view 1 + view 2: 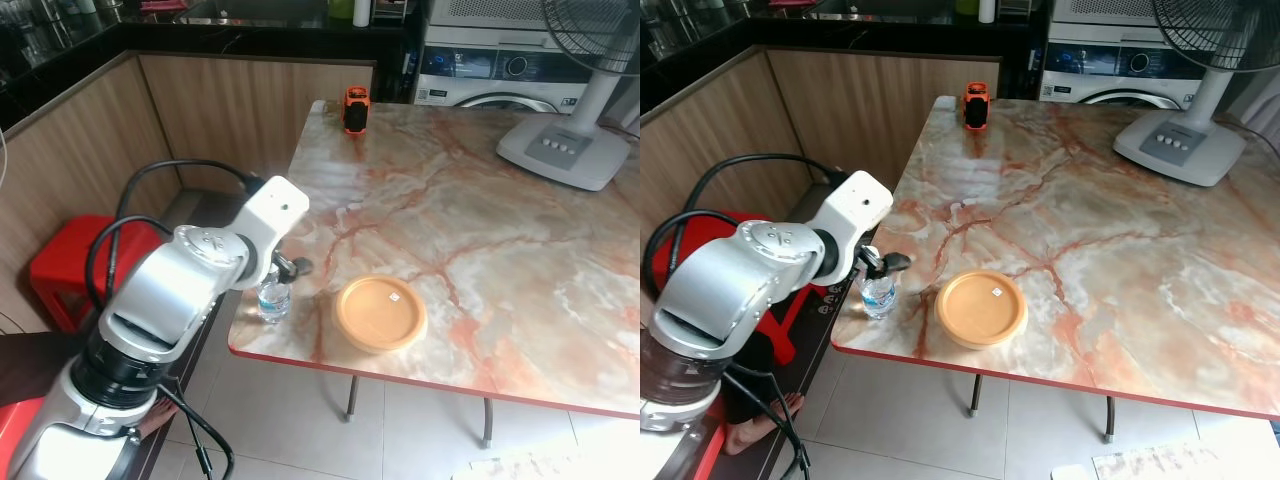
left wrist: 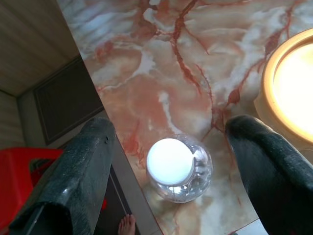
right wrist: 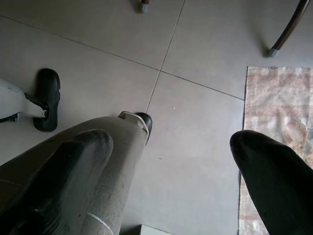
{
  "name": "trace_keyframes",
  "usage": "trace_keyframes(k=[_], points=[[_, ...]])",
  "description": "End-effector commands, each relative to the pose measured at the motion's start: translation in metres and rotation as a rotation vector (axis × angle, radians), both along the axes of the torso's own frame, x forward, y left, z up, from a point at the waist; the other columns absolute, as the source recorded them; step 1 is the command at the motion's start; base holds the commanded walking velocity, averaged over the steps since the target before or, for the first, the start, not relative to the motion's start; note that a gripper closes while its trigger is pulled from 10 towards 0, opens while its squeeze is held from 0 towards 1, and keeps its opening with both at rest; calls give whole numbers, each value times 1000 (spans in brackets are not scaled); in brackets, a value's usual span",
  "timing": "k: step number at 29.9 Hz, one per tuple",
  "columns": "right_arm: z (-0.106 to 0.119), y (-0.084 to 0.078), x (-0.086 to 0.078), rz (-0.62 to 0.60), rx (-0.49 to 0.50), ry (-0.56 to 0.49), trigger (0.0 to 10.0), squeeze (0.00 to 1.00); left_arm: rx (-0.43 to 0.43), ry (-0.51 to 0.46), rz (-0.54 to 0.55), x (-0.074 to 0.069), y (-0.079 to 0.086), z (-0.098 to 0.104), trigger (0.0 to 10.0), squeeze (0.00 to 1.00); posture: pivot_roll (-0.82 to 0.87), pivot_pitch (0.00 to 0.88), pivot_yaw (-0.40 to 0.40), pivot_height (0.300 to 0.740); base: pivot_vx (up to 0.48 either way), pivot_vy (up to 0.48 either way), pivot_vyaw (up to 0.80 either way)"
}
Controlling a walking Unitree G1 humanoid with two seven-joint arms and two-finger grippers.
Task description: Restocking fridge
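Left claw (image 2: 168,161) hovers over the near-left corner of the marble counter (image 1: 480,230), fingers (image 2: 78,171) spread wide either side of a small clear water bottle (image 1: 273,299) with a white cap, not touching it. Bottle stands upright close to the counter's edge. Just right of it, an orange round lidded container (image 1: 380,313). Right claw (image 3: 171,181) hangs low over the tiled floor, fingers apart, holding nothing. Far side: orange-black gadget (image 1: 355,108) at the far-left corner, fan base (image 1: 565,150) far right.
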State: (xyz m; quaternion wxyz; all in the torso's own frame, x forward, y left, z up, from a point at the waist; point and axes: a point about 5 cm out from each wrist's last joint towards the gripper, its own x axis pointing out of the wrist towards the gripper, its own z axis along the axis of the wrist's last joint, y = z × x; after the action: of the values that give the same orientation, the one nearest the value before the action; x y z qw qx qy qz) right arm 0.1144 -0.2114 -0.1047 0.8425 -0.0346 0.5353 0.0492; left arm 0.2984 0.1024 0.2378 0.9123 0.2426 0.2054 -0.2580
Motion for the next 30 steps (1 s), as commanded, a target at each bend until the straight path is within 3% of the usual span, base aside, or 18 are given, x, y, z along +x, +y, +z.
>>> trace_keyframes(k=[1, 14, 24, 26, 28, 29, 30], points=[[-1, 0, -2, -2, 4, 13, 10000, 0, 1, -14, 20, 2, 4, 3, 10000, 0, 78, 0, 7, 740, 0, 0, 0], [0, -1, 0, 10, 1, 8, 10000, 0, -30, 49, 45, 5, 10, -16, 10000, 0, 77, 0, -4, 740, 0, 0, 0], [0, -1, 0, 28, -3, 10, 10000, 0, -31, 48, 44, 5, 11, -18, 10000, 0, 77, 0, -6, 740, 0, 0, 0], [0, -1, 1, 26, -1, 9, 10000, 0, -32, 46, 43, 6, 10, -18, 3961, 0, 74, 0, -6, 740, 0, 0, 0], [0, -1, 1, 25, 0, 9, 10000, 0, -32, 46, 42, 6, 10, -19, 3961, 0, 74, 0, -6, 740, 0, 0, 0], [0, -1, 1, 28, 0, 9, 10000, 0, -33, 45, 42, 6, 10, -19, 2784, 0, 74, 0, -6, 740, 0, 0, 0], [0, -1, 1, 28, 0, 9, 10000, 0, -33, 45, 42, 6, 10, -19, 2784, 0, 74, 0, -6, 740, 0, 0, 0]])
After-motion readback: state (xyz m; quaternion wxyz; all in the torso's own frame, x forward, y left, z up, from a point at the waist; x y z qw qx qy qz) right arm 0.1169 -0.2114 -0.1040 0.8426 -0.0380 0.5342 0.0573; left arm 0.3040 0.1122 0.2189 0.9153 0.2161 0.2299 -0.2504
